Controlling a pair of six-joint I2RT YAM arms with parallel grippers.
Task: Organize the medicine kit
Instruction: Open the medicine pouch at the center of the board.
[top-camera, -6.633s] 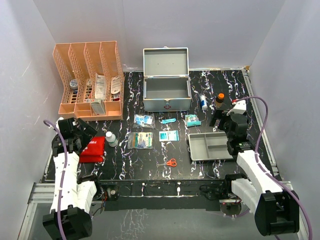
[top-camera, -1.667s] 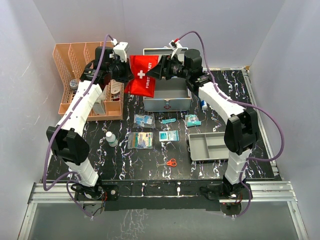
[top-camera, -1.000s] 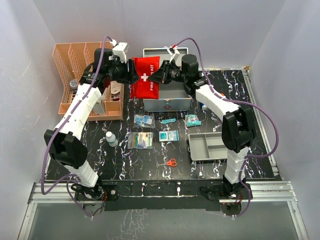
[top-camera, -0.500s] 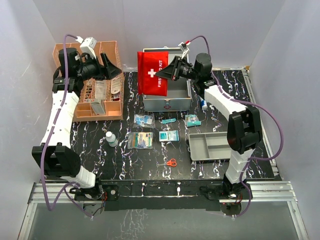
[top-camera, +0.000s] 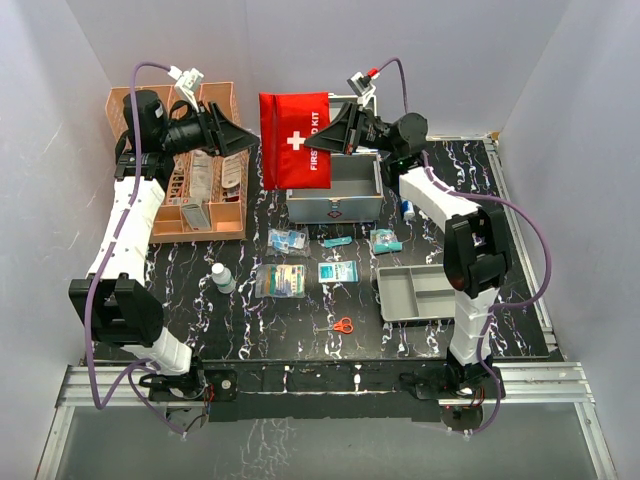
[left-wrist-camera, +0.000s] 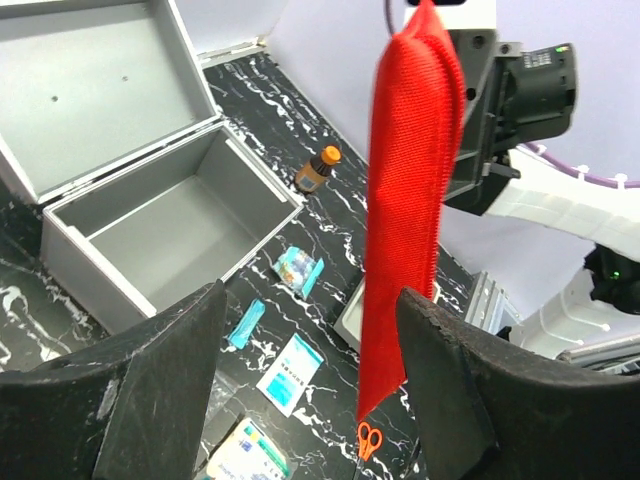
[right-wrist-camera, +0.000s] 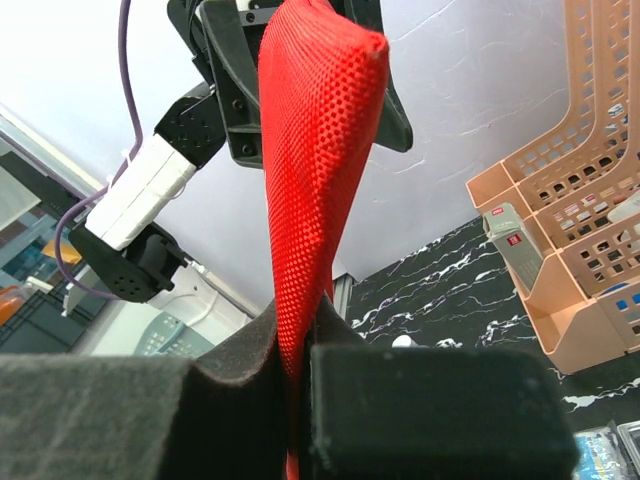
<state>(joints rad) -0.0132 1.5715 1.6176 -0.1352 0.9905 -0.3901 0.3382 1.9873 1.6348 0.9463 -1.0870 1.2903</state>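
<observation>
Above the open medicine kit (top-camera: 335, 190) at the worktop's (top-camera: 250, 330) back edge, the right gripper (top-camera: 325, 135) is clamped on the hanging red first-aid pouch (top-camera: 295, 140), the left gripper (top-camera: 238, 140) apart beside it; packing seems in hand, and next the pouch needs lowering into that kit.

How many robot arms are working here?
2. The left arm reaches over the orange rack, jaws open. The right arm holds the red pouch up by the open metal case, jaws shut on it.
</observation>
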